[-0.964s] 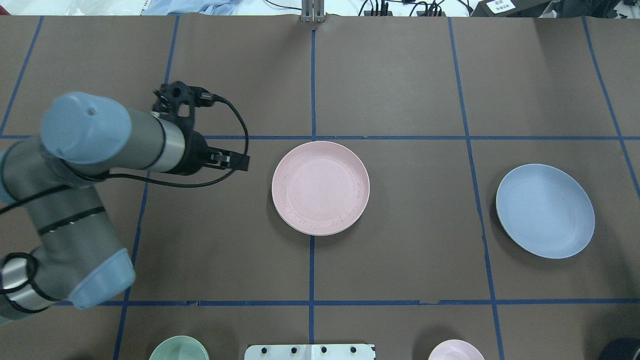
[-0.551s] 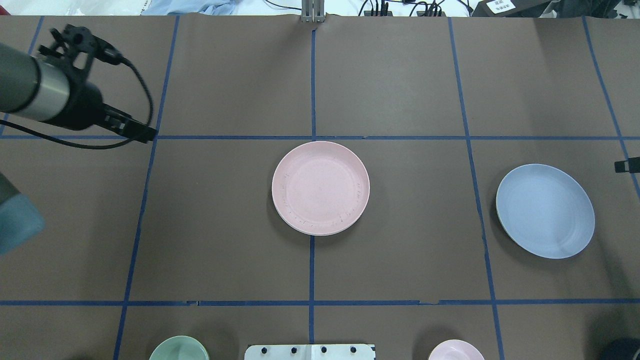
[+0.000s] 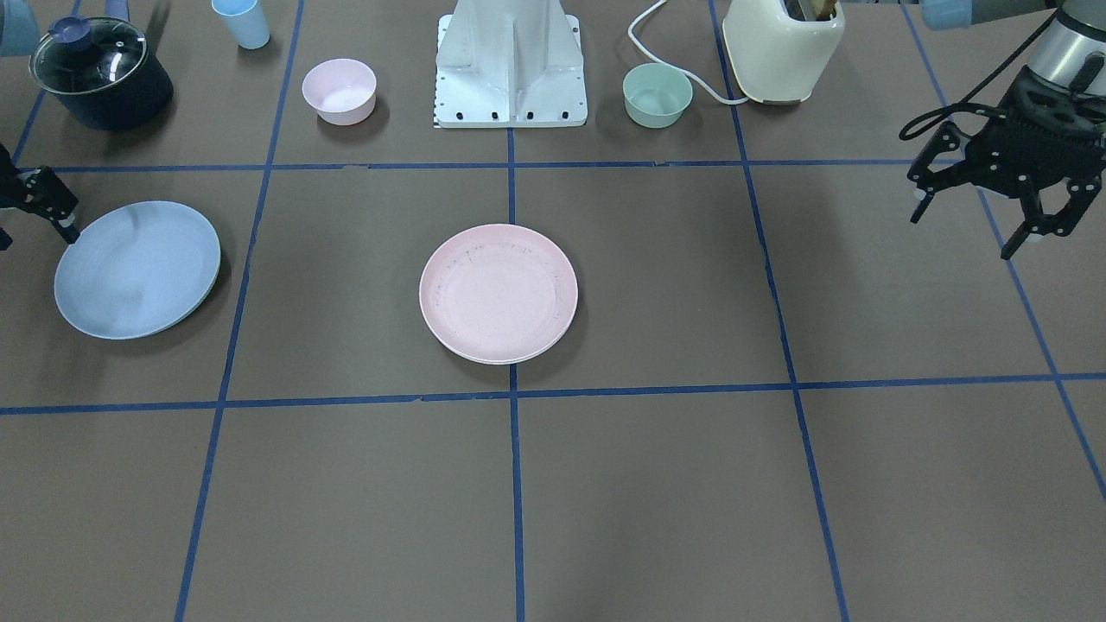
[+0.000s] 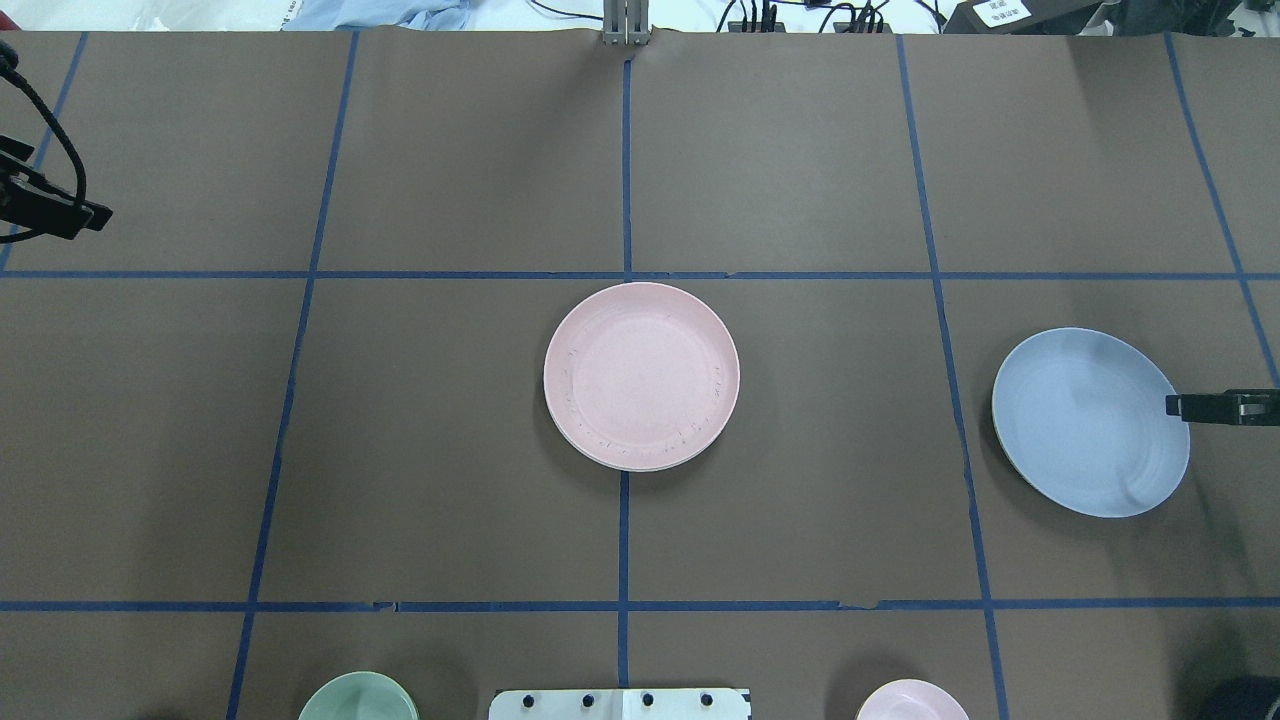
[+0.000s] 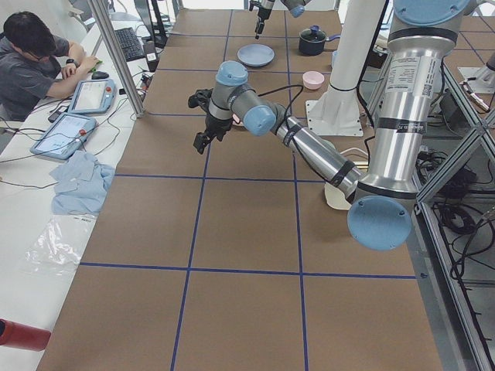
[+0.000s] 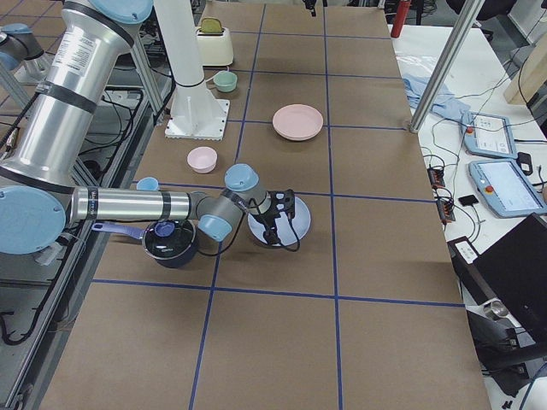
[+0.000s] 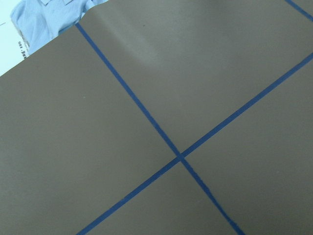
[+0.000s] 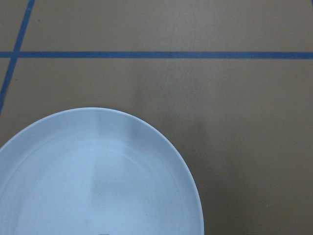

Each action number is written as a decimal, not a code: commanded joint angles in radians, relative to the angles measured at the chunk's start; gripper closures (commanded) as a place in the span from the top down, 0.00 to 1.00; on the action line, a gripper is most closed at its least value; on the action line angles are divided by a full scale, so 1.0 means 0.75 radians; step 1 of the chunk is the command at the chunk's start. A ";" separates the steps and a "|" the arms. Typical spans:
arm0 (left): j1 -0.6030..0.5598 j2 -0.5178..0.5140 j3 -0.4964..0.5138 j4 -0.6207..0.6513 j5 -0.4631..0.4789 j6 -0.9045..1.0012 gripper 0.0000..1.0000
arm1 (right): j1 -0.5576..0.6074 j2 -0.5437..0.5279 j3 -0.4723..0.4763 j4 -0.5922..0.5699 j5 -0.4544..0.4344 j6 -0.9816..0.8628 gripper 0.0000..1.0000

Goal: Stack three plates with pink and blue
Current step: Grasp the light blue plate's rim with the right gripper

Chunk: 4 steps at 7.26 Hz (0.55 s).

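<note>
The pale pink plate (image 4: pixel 641 376) lies at the table's centre, also in the front view (image 3: pixel 498 293); a pale rim shows just under its edge, and I cannot tell whether that is the cream plate. The light blue plate (image 4: pixel 1090 421) lies far to the right in the top view, but far to the left in the front view (image 3: pixel 137 269) and at the lower left in the right wrist view (image 8: pixel 93 176). My right gripper (image 3: pixel 34 235) is open at the blue plate's outer rim, one fingertip (image 4: pixel 1178 406) over the edge. My left gripper (image 3: pixel 968 231) is open and empty, high above the table's far left.
A small pink bowl (image 3: pixel 339 90), a small green bowl (image 3: pixel 657 94), a lidded dark pot (image 3: pixel 99 73), a blue cup (image 3: pixel 241 22) and a cream toaster (image 3: pixel 782 47) stand along the robot's side by its base (image 3: pixel 510 69). An operator (image 5: pixel 31 62) sits beyond the far edge.
My left arm has pulled back from beside the pink plate to the far left edge. My right gripper has come in from the right edge to the blue plate's rim.
</note>
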 commanded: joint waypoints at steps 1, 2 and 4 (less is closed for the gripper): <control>-0.006 0.003 0.003 -0.001 -0.001 0.007 1.00 | -0.118 -0.003 -0.101 0.120 -0.111 0.087 0.82; -0.004 0.003 0.007 -0.001 -0.001 0.005 1.00 | -0.135 -0.003 -0.120 0.143 -0.121 0.089 0.71; -0.004 0.003 0.013 -0.007 -0.001 0.003 1.00 | -0.151 -0.001 -0.146 0.143 -0.121 0.096 0.45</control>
